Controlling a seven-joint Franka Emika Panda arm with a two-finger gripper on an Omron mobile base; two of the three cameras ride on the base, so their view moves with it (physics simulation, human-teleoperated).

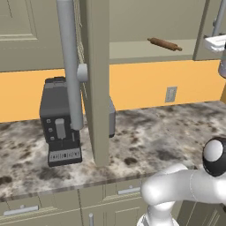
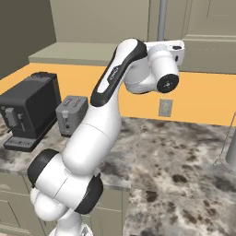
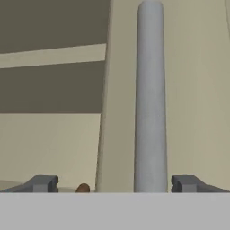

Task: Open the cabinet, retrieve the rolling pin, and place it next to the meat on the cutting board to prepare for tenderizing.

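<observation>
Arm raised high, tool fingers spread wide apart.

This was a home kitchen, in rendered form. A speckled grey-brown stone counter ran along an orange wall above taupe drawer units with short grey handles. Taupe wall cabinets with recessed-panel doors and long grey bar handles hung overhead. A black boxy coffee machine and a small grey toaster stood on the counter. A grey wall socket sat in the orange backsplash. A slim brown wooden rolling pin lay on the open cabinet's shelf.
</observation>
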